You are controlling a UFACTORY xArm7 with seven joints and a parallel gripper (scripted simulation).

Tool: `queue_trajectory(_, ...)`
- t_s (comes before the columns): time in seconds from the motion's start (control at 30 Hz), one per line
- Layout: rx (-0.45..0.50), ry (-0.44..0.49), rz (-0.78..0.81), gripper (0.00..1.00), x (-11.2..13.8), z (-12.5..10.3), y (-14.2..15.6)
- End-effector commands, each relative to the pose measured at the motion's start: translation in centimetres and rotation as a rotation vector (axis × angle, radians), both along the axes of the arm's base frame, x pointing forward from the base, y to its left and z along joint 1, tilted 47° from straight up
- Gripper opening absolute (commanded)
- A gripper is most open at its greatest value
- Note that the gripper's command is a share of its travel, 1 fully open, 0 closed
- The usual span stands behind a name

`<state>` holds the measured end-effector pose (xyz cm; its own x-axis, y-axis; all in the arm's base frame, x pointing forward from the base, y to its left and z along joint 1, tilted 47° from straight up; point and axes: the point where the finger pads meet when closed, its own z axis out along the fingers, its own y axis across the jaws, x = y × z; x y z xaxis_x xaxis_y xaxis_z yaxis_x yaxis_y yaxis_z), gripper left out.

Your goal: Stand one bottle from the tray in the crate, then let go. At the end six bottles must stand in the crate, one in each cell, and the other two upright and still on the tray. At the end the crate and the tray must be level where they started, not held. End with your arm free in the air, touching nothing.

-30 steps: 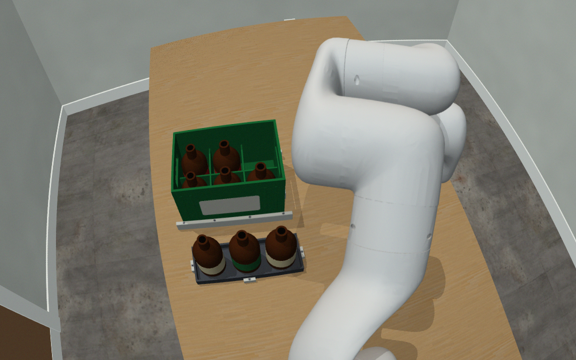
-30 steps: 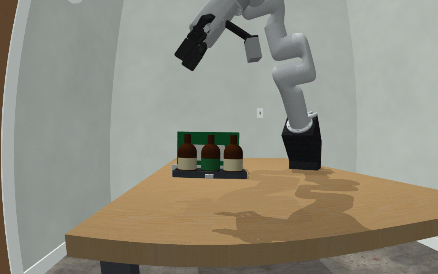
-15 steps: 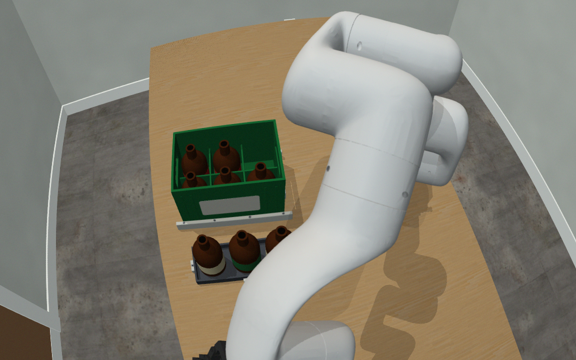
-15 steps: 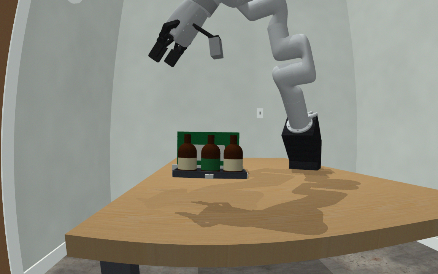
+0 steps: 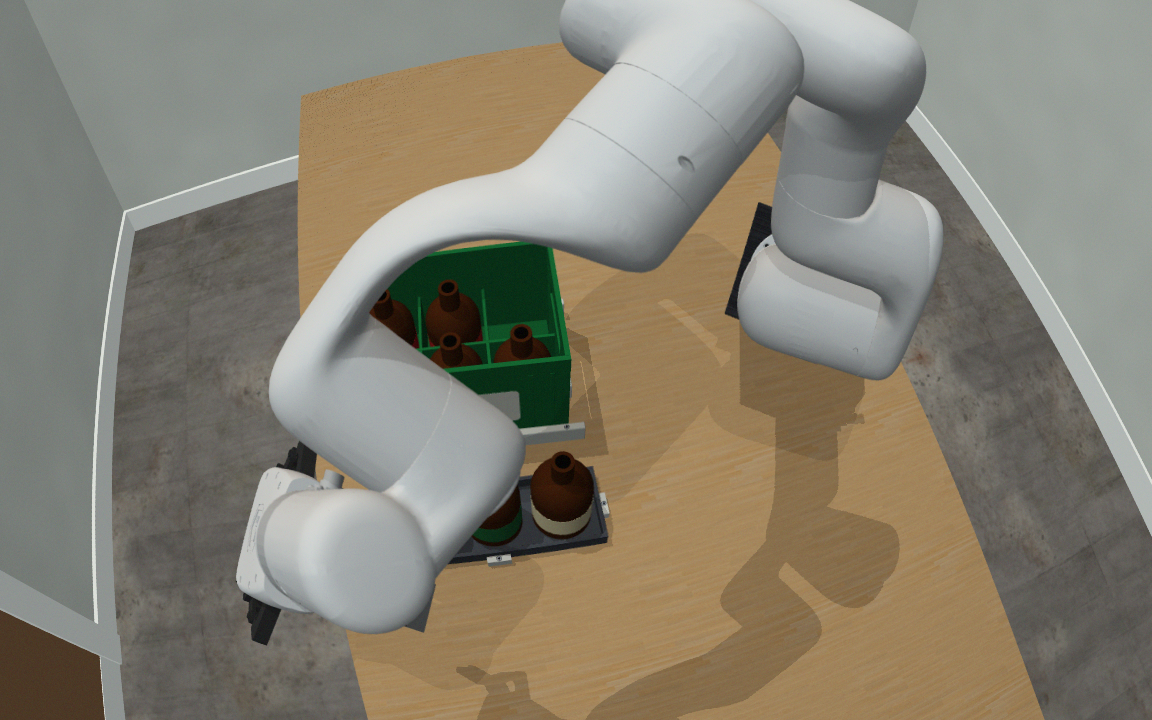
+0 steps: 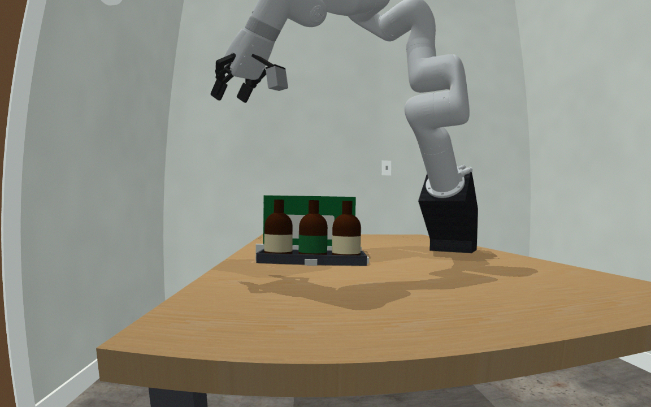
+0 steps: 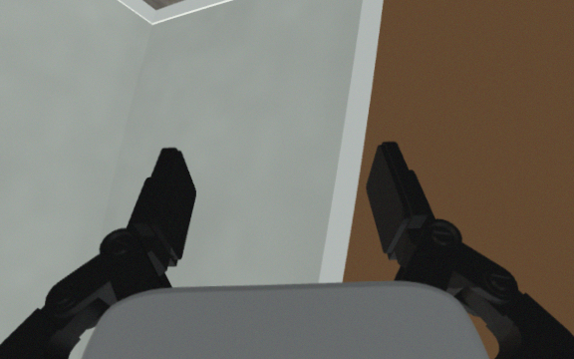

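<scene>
Top view: I see the gripper [image 5: 262,586] only as a sliver past the table's edge, mostly under my arm [image 5: 490,268]. The crate [image 5: 533,367] sits well off from it, with four bottle tops [image 5: 448,295] showing; the arm covers the rest, so I can't count filled cells. The far-back cell on the side away from the gripper looks vacant. The tray [image 5: 593,537] is between crate and gripper side, with two bottles visible.

Exterior view: gripper [image 6: 230,93] hangs high, fingers spread, nothing in them. Well below it, all three bottles [image 6: 312,227] stand upright on the tray [image 6: 312,259]. So no pick yet; approach, grasp, placement and release all remain.

Wrist view: fingers wide apart, only wall and door beyond. Labels are plain cream or green bands; I see no readable writing anywhere.
</scene>
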<state>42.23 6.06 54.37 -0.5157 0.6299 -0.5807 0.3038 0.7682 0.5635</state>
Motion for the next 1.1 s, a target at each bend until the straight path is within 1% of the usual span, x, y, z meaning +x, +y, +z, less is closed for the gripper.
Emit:
queue_trajectory(0.0, 0.039, 0.056, -0.038, 1.00, 1.6, -2.7, -6.3)
queue_trajectory(0.03, 0.039, 0.056, -0.038, 1.00, 2.1, -3.3, -7.7)
queue_trajectory(0.07, 0.075, 0.107, -0.059, 1.00, 1.9, -4.8, -8.9)
queue_trajectory(0.1, 0.075, 0.107, -0.059, 1.00, 2.2, -5.5, -10.2)
queue_trajectory(0.17, 0.075, 0.107, -0.059, 1.00, 2.2, -5.5, -10.2)
queue_trajectory(0.2, 0.115, 0.160, -0.072, 1.00, 2.5, -8.6, -13.7)
queue_trajectory(0.23, 0.115, 0.160, -0.072, 1.00, 2.6, -9.2, -14.6)
queue_trajectory(0.27, 0.158, 0.211, -0.077, 1.00, 2.2, -10.4, -14.8)
queue_trajectory(0.3, 0.158, 0.211, -0.077, 1.00, 2.3, -11.0, -15.5)
queue_trajectory(0.37, 0.158, 0.211, -0.077, 1.00, 2.6, -13.0, -18.0)
queue_trajectory(0.4, 0.204, 0.261, -0.075, 1.00, 2.2, -14.9, -18.5)
queue_trajectory(0.43, 0.204, 0.261, -0.075, 1.00, 2.2, -15.9, -19.6)
queue_trajectory(0.47, 0.251, 0.307, -0.065, 1.00, 1.8, -17.5, -19.9)
queue_trajectory(0.57, 0.251, 0.307, -0.065, 1.00, 1.8, -21.1, -22.7)
queue_trajectory(0.6, 0.299, 0.349, -0.049, 1.00, 1.2, -22.8, -22.6)
queue_trajectory(0.63, 0.299, 0.349, -0.049, 1.00, 1.2, -24.1, -23.4)
queue_trajectory(0.67, 0.299, 0.349, -0.049, 1.00, 1.1, -24.6, -23.7)
queue_trajectory(0.73, 0.299, 0.349, -0.049, 1.00, 1.1, -24.6, -23.7)
queue_trajectory(0.77, 0.345, 0.386, -0.028, 1.00, 0.5, -27.9, -24.3)
queue_trajectory(0.8, 0.390, 0.417, -0.004, 1.00, -0.2, -30.6, -24.3)
queue_trajectory(0.9, 0.390, 0.417, -0.004, 1.00, -0.2, -30.9, -24.3)
queue_trajectory(0.93, 0.431, 0.444, 0.022, 1.00, -0.9, -33.5, -24.1)
queue_trajectory(1.0, 0.431, 0.444, 0.022, 1.00, -0.9, -33.5, -24.1)
queue_trajectory(1.03, 0.469, 0.465, 0.048, 1.00, -1.5, -35.7, -23.6)
queue_trajectory(1.07, 0.469, 0.465, 0.048, 1.00, -1.5, -35.7, -23.6)
